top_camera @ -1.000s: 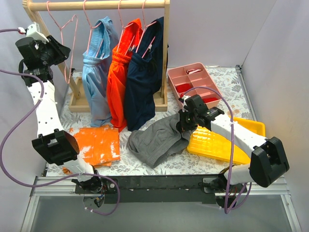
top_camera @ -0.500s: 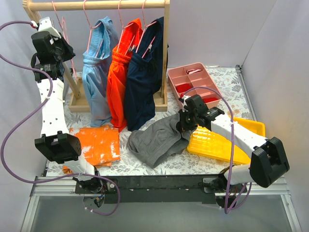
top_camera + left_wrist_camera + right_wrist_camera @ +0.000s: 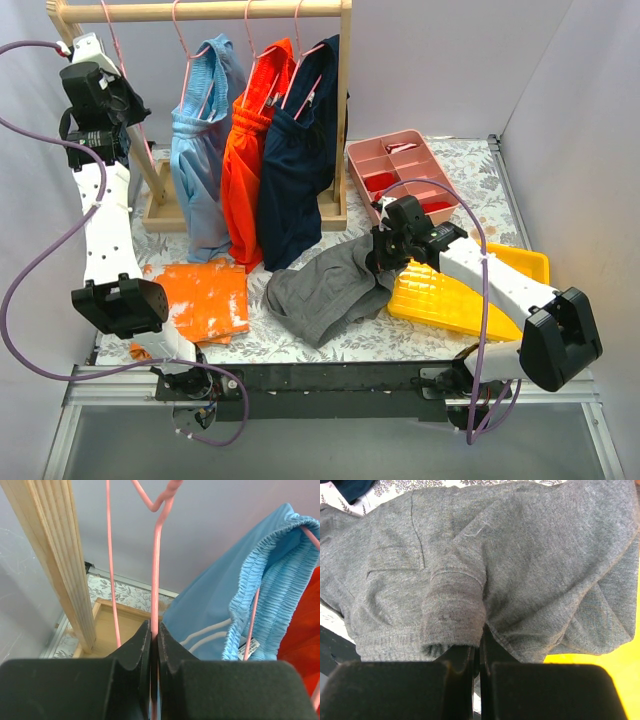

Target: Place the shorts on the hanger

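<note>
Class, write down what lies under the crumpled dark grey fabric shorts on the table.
The dark grey fabric shorts rest on the floral table cover, their right edge overlapping the yellow ribbed plastic tray. Whatever lies beneath the fabric's middle is covered.

We see the shorts [image 3: 520,570] as plain dark grey, with no pattern. The hanger [image 3: 156,570] is thin pink wire. The hanging shorts [image 3: 240,595] are light blue with a white drawstring. Next to them hang a plain bright orange garment [image 3: 245,160] and a navy garment [image 3: 300,170]. The rail frame [image 3: 200,12] is pale wood. On the table, the flat garment [image 3: 200,298] is orange with white blotches. The tablecloth [image 3: 470,170] is white with a grey floral print. The compartment tray [image 3: 400,163] is pink, and some of its compartments look red. The ridged tray [image 3: 440,300] is yellow with a grid texture. The left gripper [image 3: 154,632] and right gripper [image 3: 479,652] are black. The cable [image 3: 40,250] is purple.
</note>
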Motion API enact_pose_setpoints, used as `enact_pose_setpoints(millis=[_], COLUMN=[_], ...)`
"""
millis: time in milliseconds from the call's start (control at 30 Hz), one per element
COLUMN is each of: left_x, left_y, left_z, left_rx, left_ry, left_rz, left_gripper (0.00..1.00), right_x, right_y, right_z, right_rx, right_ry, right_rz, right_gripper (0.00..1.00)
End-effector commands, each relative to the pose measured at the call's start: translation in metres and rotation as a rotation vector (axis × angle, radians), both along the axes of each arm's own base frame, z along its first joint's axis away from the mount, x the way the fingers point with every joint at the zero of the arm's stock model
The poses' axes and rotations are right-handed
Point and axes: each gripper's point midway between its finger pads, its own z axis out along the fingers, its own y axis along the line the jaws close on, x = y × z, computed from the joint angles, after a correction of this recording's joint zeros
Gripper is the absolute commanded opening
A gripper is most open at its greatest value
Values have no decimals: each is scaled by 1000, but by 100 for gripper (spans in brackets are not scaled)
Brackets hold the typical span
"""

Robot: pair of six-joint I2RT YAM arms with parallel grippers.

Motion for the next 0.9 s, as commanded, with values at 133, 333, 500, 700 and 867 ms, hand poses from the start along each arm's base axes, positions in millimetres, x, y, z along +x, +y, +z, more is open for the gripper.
enact_pose_setpoints(millis=[133, 333, 500, 700, 867], left_x=[-26, -31, -47, -64, -78], left_y=[-12, -27, -44, -46, -46], left_z=[68, 64, 62, 68, 65], left_rx=[21, -21, -43, -24, -37], left_ry=[-160, -155, -177, -213, -206], left_rz=[-33, -105, -173, -166, -147], left_gripper=[0, 0, 0, 0, 0], right_x=[0, 0, 0, 0, -1], right_y=[-2, -5, -6, -8, -12], right_z=[12, 16, 16, 17, 17], right_rx=[17, 13, 11, 15, 3], right_ry=[-42, -56, -59, -71, -75], right_rz=[2, -7, -13, -20, -32], right_gripper=[1, 1, 1, 1, 1])
